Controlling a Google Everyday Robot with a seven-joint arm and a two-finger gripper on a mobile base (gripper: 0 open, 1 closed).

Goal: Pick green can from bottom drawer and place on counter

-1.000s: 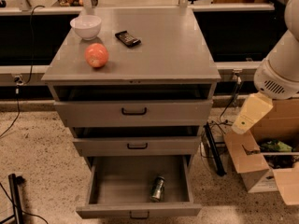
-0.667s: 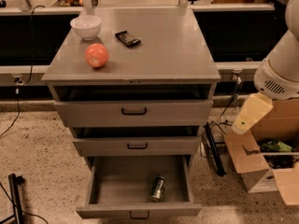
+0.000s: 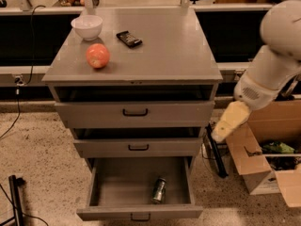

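The green can (image 3: 159, 190) lies on its side in the open bottom drawer (image 3: 113, 185), toward its front right. The counter (image 3: 164, 51) is the grey cabinet top. My gripper (image 3: 225, 124) shows as a pale yellowish end piece of the white arm. It hangs to the right of the cabinet at the height of the middle drawer, above and to the right of the can. It holds nothing that I can see.
On the counter stand a white bowl (image 3: 87, 27), a red-orange round fruit (image 3: 98, 55) and a small black object (image 3: 129, 38). The two upper drawers stand slightly ajar. An open cardboard box (image 3: 270, 145) sits at the right, and a black flat item (image 3: 216, 152) leans by the cabinet.
My arm's end has moved left and slightly down, closer to the cabinet's right side. The can and the drawers have not moved.
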